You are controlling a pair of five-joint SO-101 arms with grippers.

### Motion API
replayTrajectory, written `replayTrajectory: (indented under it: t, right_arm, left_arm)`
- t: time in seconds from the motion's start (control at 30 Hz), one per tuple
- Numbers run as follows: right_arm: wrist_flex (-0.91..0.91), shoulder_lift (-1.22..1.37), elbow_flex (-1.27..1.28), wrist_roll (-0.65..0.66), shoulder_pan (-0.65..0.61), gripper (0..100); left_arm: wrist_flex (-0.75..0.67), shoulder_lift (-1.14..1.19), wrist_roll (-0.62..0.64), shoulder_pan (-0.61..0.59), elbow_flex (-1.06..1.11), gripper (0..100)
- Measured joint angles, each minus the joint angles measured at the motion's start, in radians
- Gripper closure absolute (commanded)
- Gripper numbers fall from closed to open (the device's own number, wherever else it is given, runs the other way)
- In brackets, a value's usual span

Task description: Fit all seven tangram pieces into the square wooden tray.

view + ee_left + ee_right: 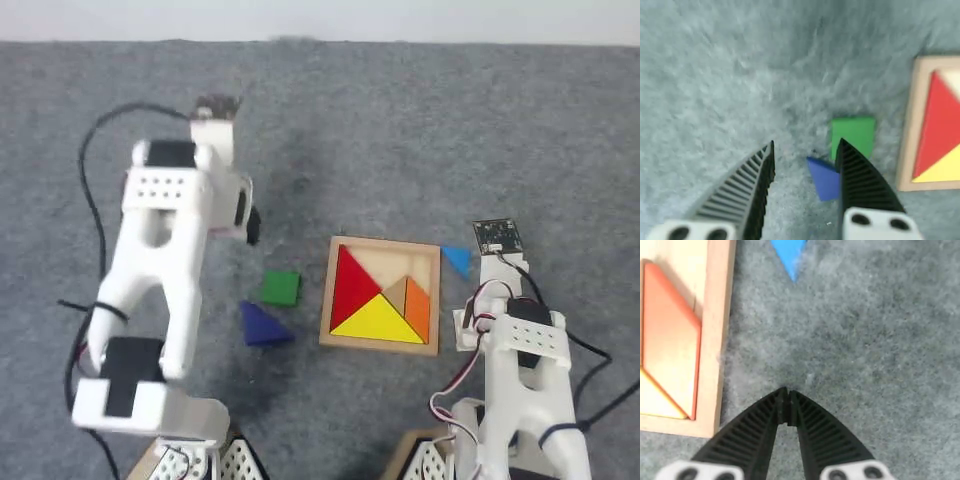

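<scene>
The square wooden tray [433,298] holds a red triangle [352,284], a yellow triangle [378,322], an orange parallelogram [418,306] and a small tan triangle [397,292]. On the carpet to its left lie a green square [280,288] and a dark blue triangle [263,326]. A light blue triangle [457,259] lies by the tray's far right corner. My left gripper [806,147] hangs open above the carpet, near the green square [852,135] and the dark blue triangle [824,177]. My right gripper [786,392] is shut and empty, just beside the tray's rim [720,340], short of the light blue triangle [789,252].
Grey carpet covers the whole table. The left arm [160,260] stands tall over the left side, with black cables trailing behind it. The right arm [520,370] sits at the lower right, close to the tray.
</scene>
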Motion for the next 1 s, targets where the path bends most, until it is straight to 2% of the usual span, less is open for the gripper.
replayTrajectory:
  t: [0.17,0.23,0.37,0.5,0.77,1.0]
  right_arm:
    - [0.041,0.0,-0.037,0.0,-0.061,99.2]
    - [0.052,0.0,-0.04,0.0,-0.098,99.2]
    - [0.051,0.0,-0.038,0.0,-0.095,99.2]
    - [0.037,0.0,-0.025,0.0,-0.087,99.2]
    - [0.035,0.0,-0.026,0.0,-0.087,99.2]
    - [0.035,0.0,-0.023,0.0,-0.087,99.2]
  left_arm:
    - [-0.175,-0.095,-0.025,0.011,0.313,80]
    - [-0.209,-0.117,-0.054,0.058,0.393,80]
    - [-0.281,-0.121,-0.064,0.127,0.485,79]
    - [-0.313,-0.121,-0.052,0.15,0.496,73]
    - [-0.325,-0.121,0.032,0.218,0.496,73]
    - [-0.344,-0.075,0.046,0.189,0.448,73]
